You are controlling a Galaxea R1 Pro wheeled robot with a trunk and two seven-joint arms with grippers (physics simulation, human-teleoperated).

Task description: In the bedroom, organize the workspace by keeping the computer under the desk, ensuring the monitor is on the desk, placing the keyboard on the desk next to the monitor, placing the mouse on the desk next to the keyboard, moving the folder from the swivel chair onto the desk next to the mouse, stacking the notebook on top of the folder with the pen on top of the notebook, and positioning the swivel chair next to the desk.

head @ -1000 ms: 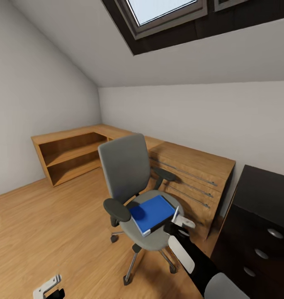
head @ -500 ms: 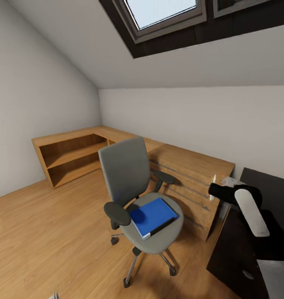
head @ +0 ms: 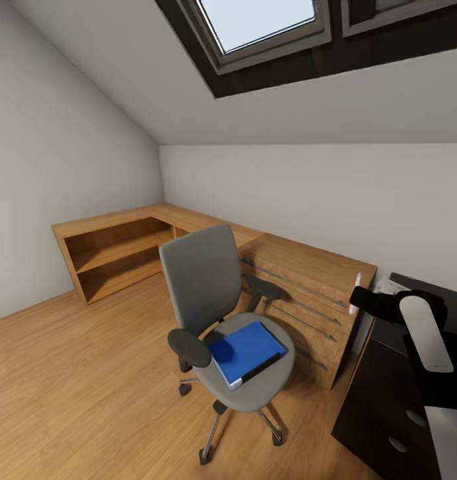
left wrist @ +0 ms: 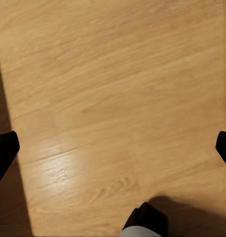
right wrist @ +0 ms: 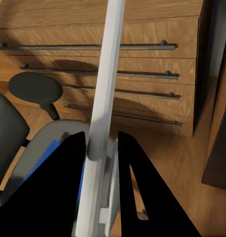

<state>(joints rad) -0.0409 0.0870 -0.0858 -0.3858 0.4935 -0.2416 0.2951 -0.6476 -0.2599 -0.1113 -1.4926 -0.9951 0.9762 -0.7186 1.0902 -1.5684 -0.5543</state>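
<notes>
Pen (right wrist: 105, 98) clamped in R tool (right wrist: 102, 148); folder (head: 247, 350) on swivel chair (head: 208, 293).

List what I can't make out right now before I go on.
Desk: head view, cut by the right edge, top covered by the right arm; its contents are hidden.
Pen: right wrist view, lower end cut by the bottom edge.
Swivel chair: head view, far wheels hidden under the seat.
</notes>
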